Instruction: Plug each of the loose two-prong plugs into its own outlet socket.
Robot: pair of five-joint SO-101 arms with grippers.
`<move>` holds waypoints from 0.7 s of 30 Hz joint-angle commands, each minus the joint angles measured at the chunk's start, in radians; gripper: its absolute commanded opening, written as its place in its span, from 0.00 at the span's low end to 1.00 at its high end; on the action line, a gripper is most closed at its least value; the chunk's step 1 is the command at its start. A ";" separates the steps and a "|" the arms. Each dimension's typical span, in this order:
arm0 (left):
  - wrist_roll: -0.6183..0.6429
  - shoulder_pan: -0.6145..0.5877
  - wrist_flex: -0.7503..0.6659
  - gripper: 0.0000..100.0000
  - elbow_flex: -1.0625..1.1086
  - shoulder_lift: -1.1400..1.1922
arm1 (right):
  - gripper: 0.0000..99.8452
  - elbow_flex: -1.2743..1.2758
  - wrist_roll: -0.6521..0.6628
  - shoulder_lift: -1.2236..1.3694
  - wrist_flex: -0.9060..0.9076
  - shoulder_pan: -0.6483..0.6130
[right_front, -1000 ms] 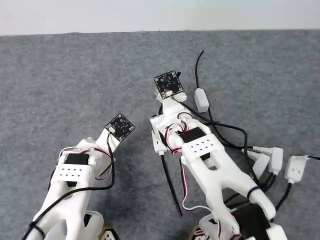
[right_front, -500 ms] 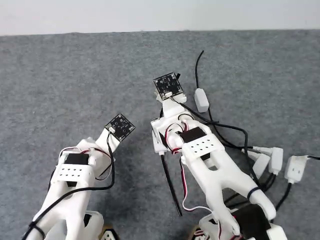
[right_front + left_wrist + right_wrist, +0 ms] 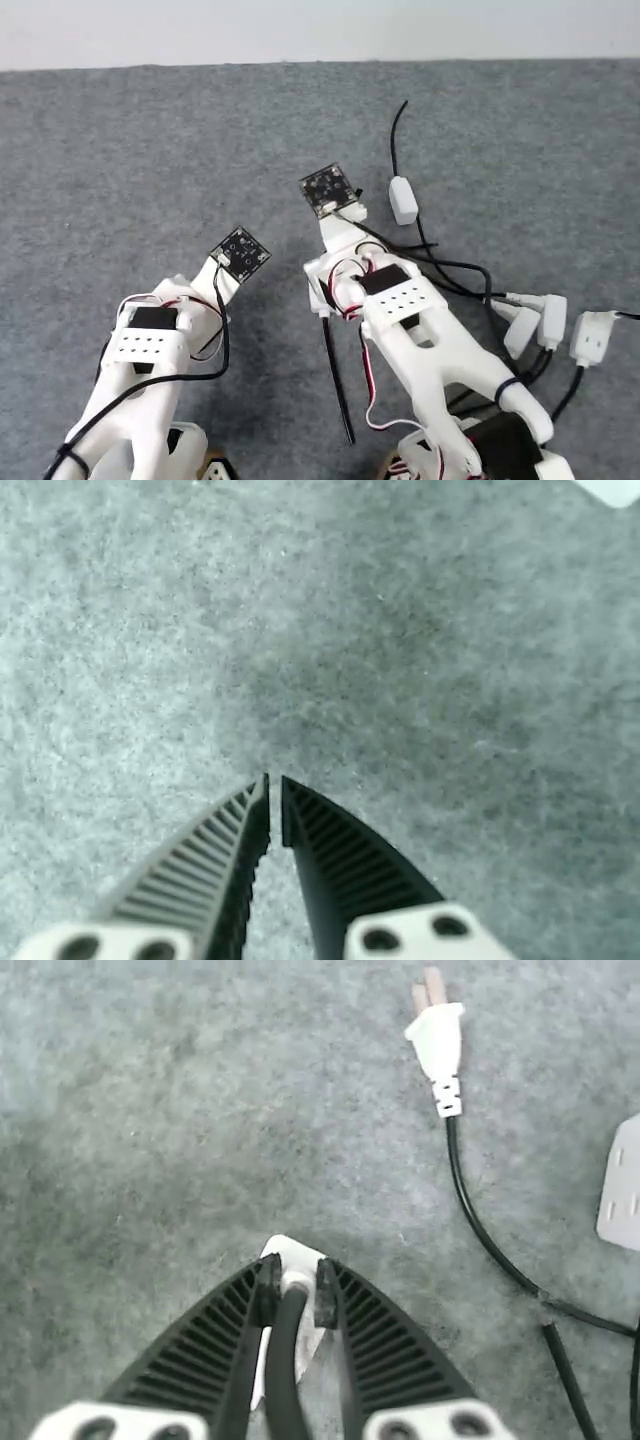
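From above, your left arm (image 3: 150, 345) sits low on the left of the grey mat (image 3: 150, 150), and your right arm (image 3: 405, 295) stretches up the middle. A black cord (image 3: 335, 375) trails back from under the right wrist. A white block (image 3: 403, 200) on its own lead lies just right of that wrist. Three white sockets (image 3: 552, 320) cluster near the mat's right edge.

In your left wrist view, the left gripper (image 3: 274, 780) hangs over the mat, its fingers drawn together and all but touching.

In your right wrist view, the right gripper (image 3: 296, 1262) is clamped on a plug (image 3: 288, 1249), whose dark lead passes back between the fingers. A second plug (image 3: 437, 1035) lies well ahead on the mat, prongs pointing away. A socket (image 3: 622, 1185) lies off to one side of it.
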 commanded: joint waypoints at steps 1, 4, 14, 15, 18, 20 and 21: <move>0.009 -0.006 -0.021 0.02 -0.007 -0.026 | 0.01 0.025 0.057 0.013 0.039 -0.031; 0.009 -0.006 -0.021 0.02 -0.007 -0.026 | 0.01 0.025 0.066 0.012 0.050 -0.054; 0.009 -0.006 -0.021 0.02 -0.007 -0.026 | 0.32 0.005 -0.031 -0.001 0.062 -0.174; 0.009 -0.006 -0.021 0.02 -0.007 -0.026 | 0.32 -0.011 -0.032 0.001 0.079 -0.186; 0.009 -0.006 -0.021 0.02 -0.007 -0.026 | 0.32 -0.054 -0.068 0.015 0.111 -0.200; 0.009 -0.006 -0.021 0.02 -0.007 -0.026 | 0.32 -0.054 -0.110 0.015 0.110 -0.182; 0.009 -0.006 -0.021 0.02 -0.007 -0.026 | 0.32 -0.052 -0.114 0.015 0.108 -0.165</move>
